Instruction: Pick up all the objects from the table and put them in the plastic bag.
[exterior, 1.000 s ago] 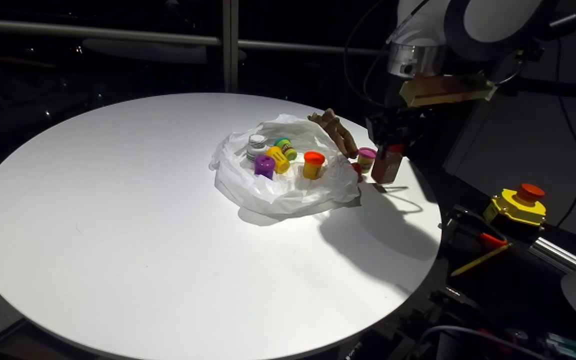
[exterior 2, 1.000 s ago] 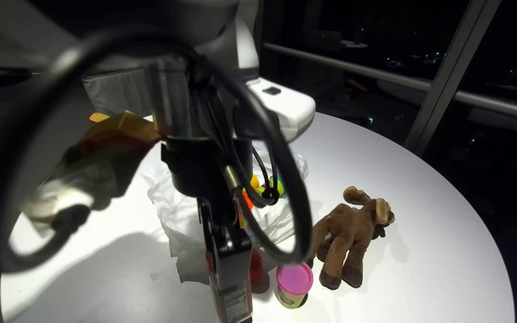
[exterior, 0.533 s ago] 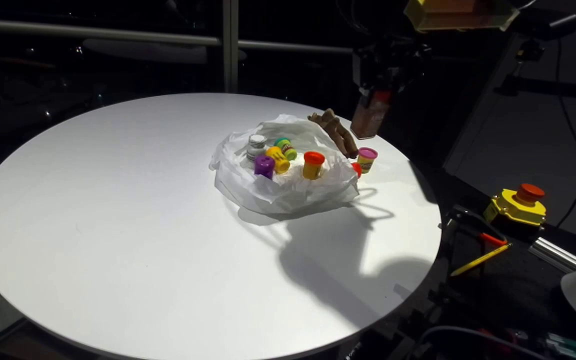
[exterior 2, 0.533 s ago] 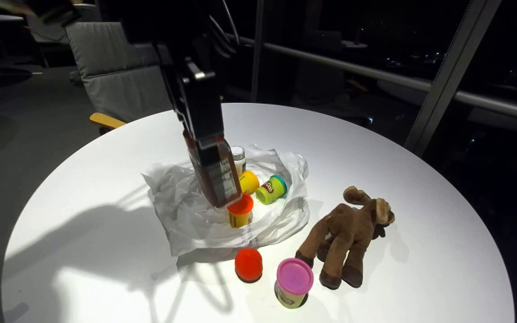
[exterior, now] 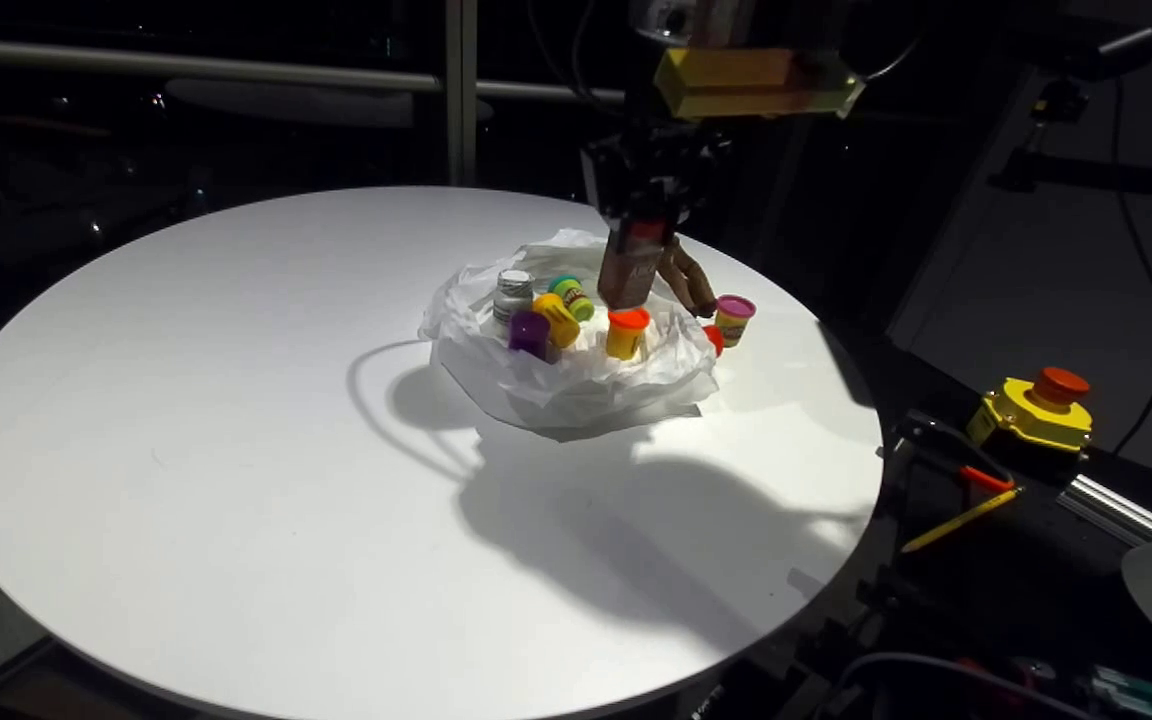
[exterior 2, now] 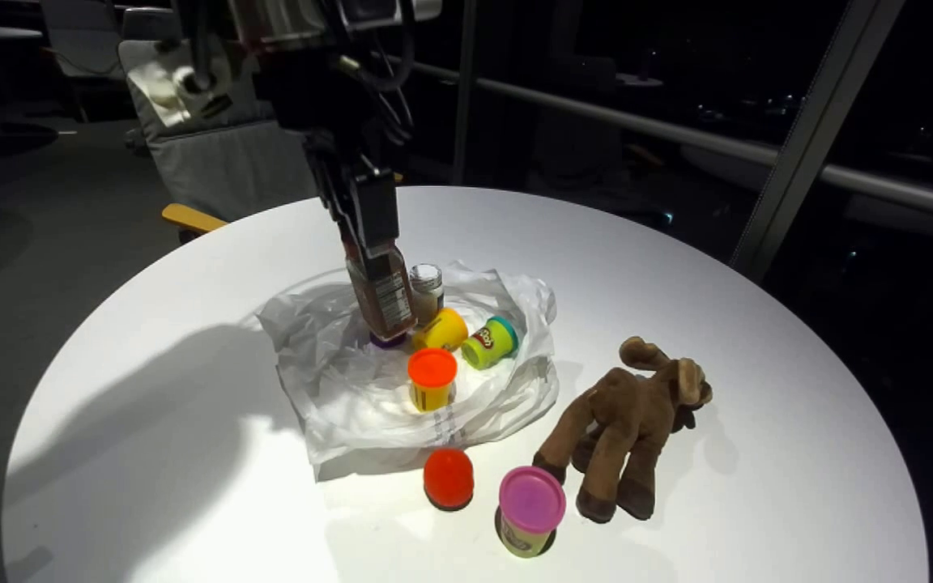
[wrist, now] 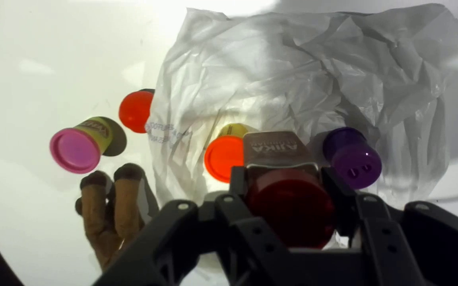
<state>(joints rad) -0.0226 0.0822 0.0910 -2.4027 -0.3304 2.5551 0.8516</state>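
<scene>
Had the end effector (wrist: 286,184) clamped on the red-capped brown bottle (exterior 2: 385,300), at its upper end. Held that bottle slightly tilted in the air above the plastic bag (exterior 2: 333,413), spread open and crumpled on the white surface (exterior 2: 758,486). Saw inside the bag a white-capped bottle (exterior 2: 428,298), standing; an orange-lidded cup (exterior 2: 432,387), upright; a yellow piece (exterior 2: 444,330), tilted; a teal-lidded cup (exterior 2: 487,346), tipped over; and, plain in the wrist view, a purple cup (wrist: 352,159). Found outside the bag a rounded red piece (exterior 2: 448,478) just beside its edge, a pink-lidded cup (exterior 2: 531,512) near that, upright, and a brown toy (exterior 2: 632,409) with feet close to the cup. Noticed, off the surface, a yellow-and-red device (exterior: 1033,412) and a yellow pencil (exterior: 961,520) in an exterior view.
</scene>
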